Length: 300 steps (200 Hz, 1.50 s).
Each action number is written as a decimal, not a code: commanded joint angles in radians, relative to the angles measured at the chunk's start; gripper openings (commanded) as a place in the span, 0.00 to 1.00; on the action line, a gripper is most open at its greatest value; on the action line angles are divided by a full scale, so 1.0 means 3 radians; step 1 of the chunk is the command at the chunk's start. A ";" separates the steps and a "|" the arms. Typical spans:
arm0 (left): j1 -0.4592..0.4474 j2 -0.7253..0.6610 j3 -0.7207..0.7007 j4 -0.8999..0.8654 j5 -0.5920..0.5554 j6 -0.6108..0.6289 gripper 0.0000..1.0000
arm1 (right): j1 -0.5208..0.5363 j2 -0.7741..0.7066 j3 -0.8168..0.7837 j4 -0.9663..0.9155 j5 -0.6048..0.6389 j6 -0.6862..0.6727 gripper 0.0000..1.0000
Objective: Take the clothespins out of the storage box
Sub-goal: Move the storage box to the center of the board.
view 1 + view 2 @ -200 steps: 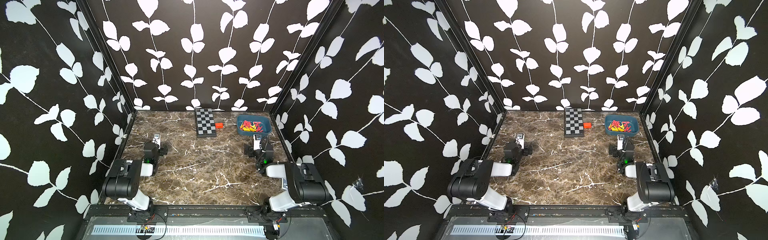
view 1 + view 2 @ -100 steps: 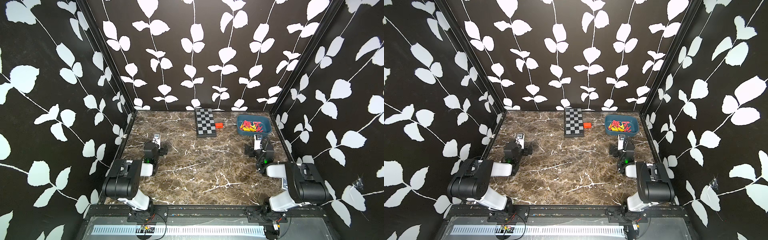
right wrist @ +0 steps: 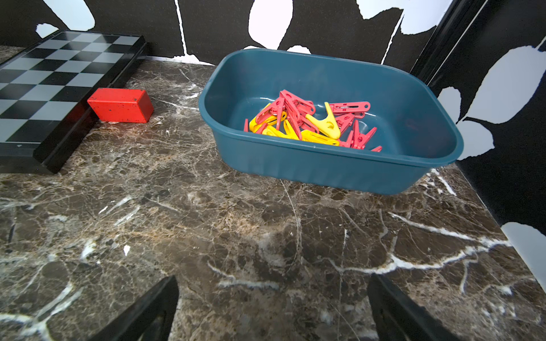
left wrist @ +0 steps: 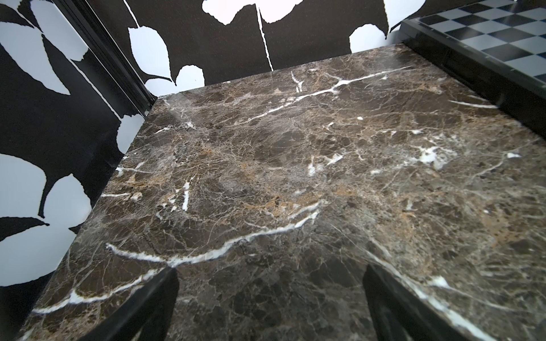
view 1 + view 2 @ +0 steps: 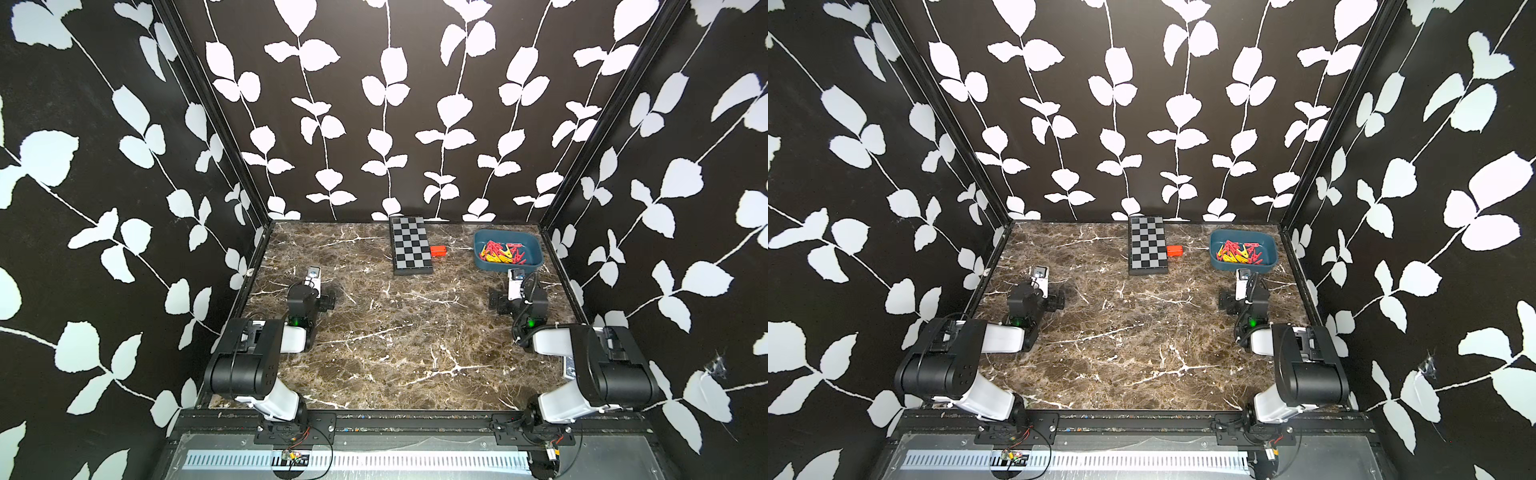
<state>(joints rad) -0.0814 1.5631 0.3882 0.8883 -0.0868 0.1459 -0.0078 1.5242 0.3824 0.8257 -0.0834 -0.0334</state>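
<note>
Two colours of clothespins (image 3: 310,124) lie heaped in the box (image 3: 325,174). Most are red and several yellow, all smooth moulded plastic with a forked V shape. They are tangled over one another near the middle of the box floor. I read the box as a shallow teal plastic tub, rectangular with rounded corners, a flared rim and faint vertical ribbing on its near wall. It sits on the table (image 3: 206,224) in the far right corner, close to the back and right walls.

My right gripper (image 3: 273,277) hangs low over the table just in front of the box. Its black jaws stand well apart with only bare marble between them, and it grips nothing. My left gripper (image 4: 270,270) is likewise spread wide and empty, low over the left side of the table and well apart from the box.

The table is glossy dark brown marble, shot with white veins and tan mottling. A flat board (image 3: 44,82) of black and grey squares with a raised black edge lies against the back wall near the middle, left of the box. A small red block (image 3: 121,104), a scuffed rectangular brick, rests just beside the board's right edge. It lies between board and box, clear of the box. Matte black walls (image 5: 124,208) printed with white leaves and vines close in three sides.
</note>
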 commanded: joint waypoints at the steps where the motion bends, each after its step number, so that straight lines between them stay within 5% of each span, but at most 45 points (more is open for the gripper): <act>1: 0.0022 -0.0041 0.0041 0.0010 0.0003 -0.0034 0.99 | -0.0010 0.0005 0.0061 0.0078 -0.0014 0.0005 0.99; 80: 0.0036 -0.0077 0.0076 -0.0020 -0.0062 -0.0062 0.99 | -0.0006 -0.0044 0.0061 0.0098 0.0210 0.0095 0.99; 109: 0.0035 -0.0555 0.0625 -0.1468 -0.0282 -0.0190 0.99 | 0.0006 -0.0698 0.0315 -0.0970 0.0523 0.0247 0.99; 137: 0.0036 -0.0774 0.1170 -0.2402 -0.0617 -0.0604 0.99 | -0.0010 -0.1105 0.0436 -0.1317 0.0827 0.0649 0.99; 166: 0.0041 -0.0856 0.1748 -0.3263 -0.0363 -0.0926 0.99 | -0.0072 -0.1185 0.0865 -0.2047 0.1021 0.1296 0.99; 185: 0.0075 -0.0798 0.1967 -0.3571 -0.0372 -0.1315 0.99 | -0.0121 -0.0988 0.1267 -0.2450 0.0908 0.1386 0.99; 253: 0.0066 -0.0806 0.2092 -0.3570 0.0321 -0.1647 0.99 | -0.0191 0.0274 0.2787 -0.3449 0.1110 0.1267 0.99; 300: -0.0029 -0.0914 0.2039 -0.3633 0.0568 -0.1556 0.97 | -0.0583 0.1127 0.3755 -0.3999 0.0854 0.1431 0.81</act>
<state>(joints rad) -0.0723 1.3384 1.0061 -0.1783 0.0238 -0.3252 -0.1337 1.7840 1.3994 -0.2420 0.1928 0.3645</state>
